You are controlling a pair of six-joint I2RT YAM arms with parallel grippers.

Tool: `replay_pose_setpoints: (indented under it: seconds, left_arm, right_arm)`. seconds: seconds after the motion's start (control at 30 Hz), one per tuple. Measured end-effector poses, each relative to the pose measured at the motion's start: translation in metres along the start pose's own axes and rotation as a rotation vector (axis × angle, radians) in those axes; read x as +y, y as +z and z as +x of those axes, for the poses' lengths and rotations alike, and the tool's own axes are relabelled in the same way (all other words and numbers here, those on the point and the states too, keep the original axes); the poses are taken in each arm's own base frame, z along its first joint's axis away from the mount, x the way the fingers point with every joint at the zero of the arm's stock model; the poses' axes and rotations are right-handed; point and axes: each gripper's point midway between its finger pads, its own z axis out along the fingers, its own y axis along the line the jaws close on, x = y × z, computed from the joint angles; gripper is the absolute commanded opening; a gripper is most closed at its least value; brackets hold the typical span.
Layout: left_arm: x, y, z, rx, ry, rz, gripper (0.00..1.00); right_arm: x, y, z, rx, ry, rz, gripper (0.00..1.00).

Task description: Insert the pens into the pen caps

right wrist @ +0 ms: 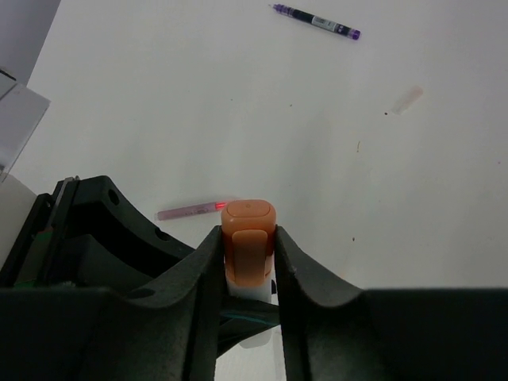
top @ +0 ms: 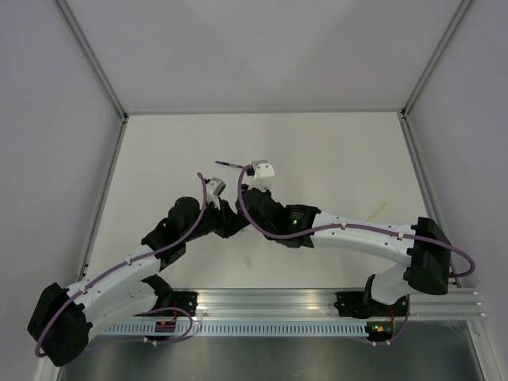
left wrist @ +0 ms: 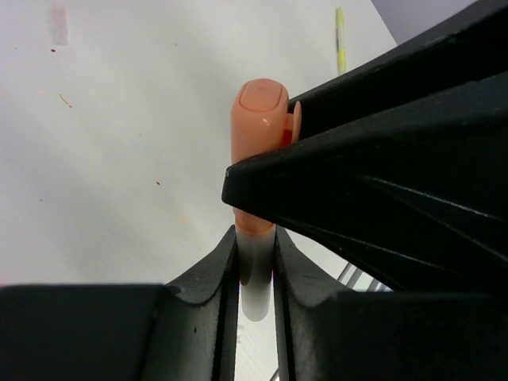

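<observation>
Our left claw point(left wrist: 255, 258) is clamped on a pale pen point(left wrist: 255, 302) and our right claw point(right wrist: 248, 242) on its orange cap point(right wrist: 248, 216), above the worktop point(right wrist: 238, 103) (purple pen point(right wrist: 316, 21) and pink pen point(right wrist: 190, 211) lie loose). The cap seems fully seated.
</observation>
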Motion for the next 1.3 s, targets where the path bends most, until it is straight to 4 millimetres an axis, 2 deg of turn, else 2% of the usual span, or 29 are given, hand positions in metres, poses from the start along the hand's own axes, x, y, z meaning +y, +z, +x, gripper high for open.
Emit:
replay_pose_setpoints:
  seconds: [0.1, 0.23, 0.33, 0.4, 0.57, 0.7, 0.83, 0.97, 1.07, 1.23, 1.3]
  left_arm:
    - [-0.005, -0.003, -0.004, -0.026, 0.010, 0.025, 0.02]
    - [-0.016, -0.009, -0.014, -0.071, 0.031, 0.077, 0.02]
    - [-0.028, -0.013, -0.024, -0.113, 0.052, 0.123, 0.02]
    - [-0.035, -0.017, -0.029, -0.132, 0.064, 0.153, 0.02]
    - [-0.051, -0.025, -0.035, -0.155, 0.089, 0.227, 0.02]
    - [-0.063, -0.033, -0.037, -0.169, 0.105, 0.288, 0.02]
    - [-0.076, -0.044, -0.043, -0.200, 0.124, 0.344, 0.02]
    - [-0.079, -0.048, -0.047, -0.220, 0.131, 0.346, 0.02]
    - [-0.068, -0.044, -0.046, -0.219, 0.109, 0.289, 0.02]
    - [-0.035, -0.039, -0.046, -0.227, 0.055, 0.108, 0.02]
    - [-0.019, -0.042, -0.049, -0.249, 0.034, 0.010, 0.02]
  right_arm:
    - [0.000, -0.003, 0.002, 0.011, -0.004, -0.003, 0.51]
    - [-0.001, -0.012, -0.007, 0.002, -0.007, -0.019, 0.62]
    - [-0.001, -0.026, -0.019, -0.021, -0.003, -0.057, 0.70]
    - [-0.004, -0.043, -0.024, -0.042, -0.002, -0.121, 0.74]
    - [-0.023, -0.086, -0.021, -0.076, -0.025, -0.271, 0.75]
    - [-0.018, -0.115, -0.017, -0.089, -0.071, -0.443, 0.73]
    - [-0.014, -0.128, -0.007, -0.084, -0.124, -0.541, 0.73]
    - [-0.021, -0.123, -0.008, -0.100, -0.131, -0.503, 0.71]
    - [-0.038, -0.111, -0.014, -0.129, -0.114, -0.376, 0.70]
    - [-0.065, -0.069, -0.011, -0.091, -0.144, -0.139, 0.65]
    - [-0.084, -0.046, -0.002, -0.048, -0.141, -0.051, 0.63]
